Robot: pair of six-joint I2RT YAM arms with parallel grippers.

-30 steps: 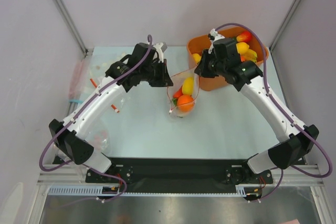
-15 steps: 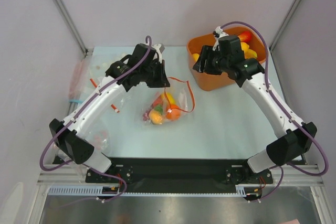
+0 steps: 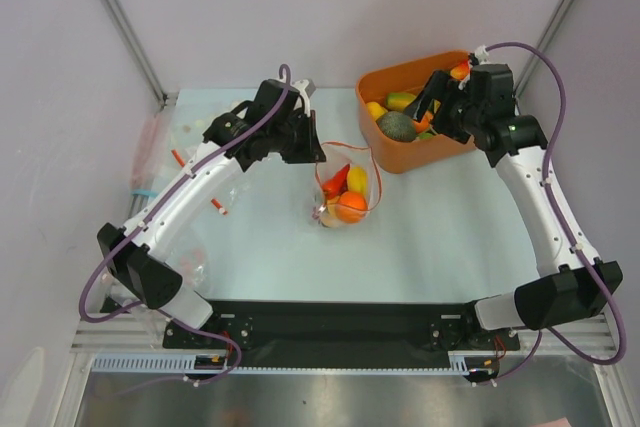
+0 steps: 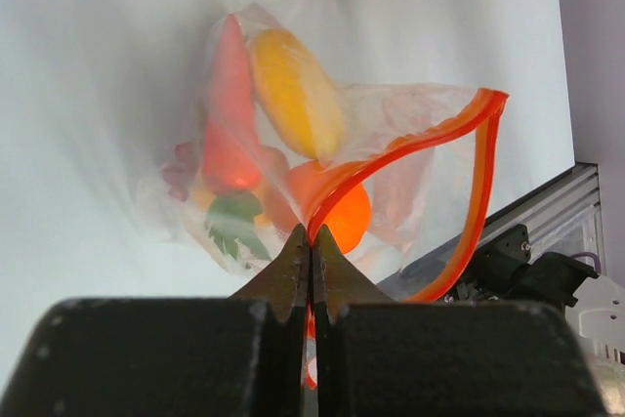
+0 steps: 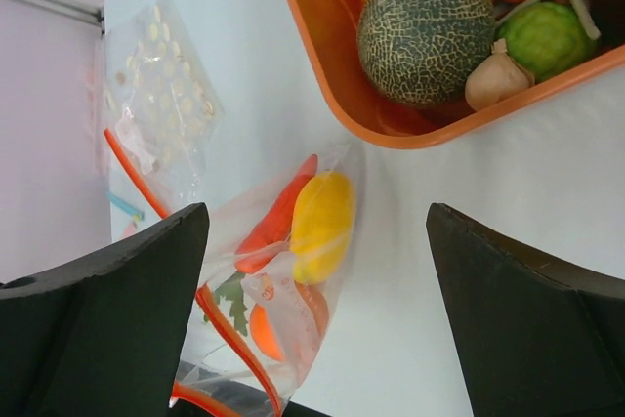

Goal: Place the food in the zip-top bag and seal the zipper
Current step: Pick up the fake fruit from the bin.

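We've got left claw [image 4: 312,241] pinched tight on the zipper [image 4: 439,124]. The zip-top bag [image 3: 345,192] is on the bench [image 3: 440,227] w/ food [image 3: 351,205] inside, just beside the orange tub [image 5: 322,65]. The right claw [image 5: 314,212] is spread wide, empty, over it.

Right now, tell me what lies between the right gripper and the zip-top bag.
Top view: the orange tub wall, then bare table, separate the open right gripper from the zip-top bag.

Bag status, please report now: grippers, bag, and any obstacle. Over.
Left gripper shut on zipper. Right gripper open, empty, over tub. Bag holds food, mouth unsealed. No obstacle seen.
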